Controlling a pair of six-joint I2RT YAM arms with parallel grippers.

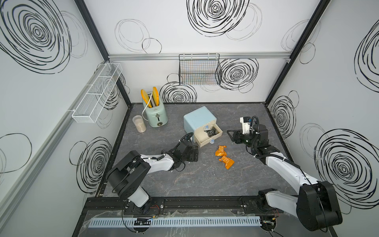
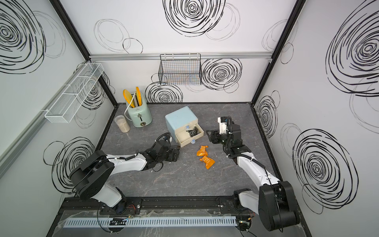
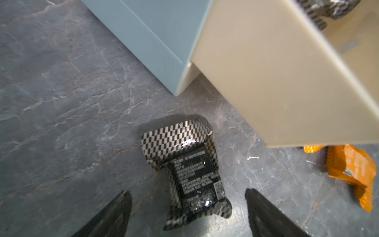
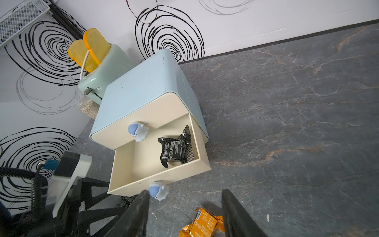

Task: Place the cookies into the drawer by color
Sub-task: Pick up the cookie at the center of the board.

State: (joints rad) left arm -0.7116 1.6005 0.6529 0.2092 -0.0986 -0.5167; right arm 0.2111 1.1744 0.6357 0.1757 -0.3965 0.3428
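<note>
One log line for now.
left gripper open over loose black cookie | right gripper open, empty | drawer open, stored black cookie inside | orange cookies on table

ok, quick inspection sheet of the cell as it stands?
Surface: dark marbled table, few white specks.
Job's things: drawer chest with open drawer holding a black packet; loose black packet on the table beside it; two orange packets in front.
Clutter: toaster with two bread slices; cup beside it.
Grippers: left gripper open, jaws either side of the loose black packet; right gripper open, empty, beside the open drawer.
Cables: black loops at both wrists; white cord at the toaster.
Surroundings: white wire basket, black wire basket on the walls.
</note>
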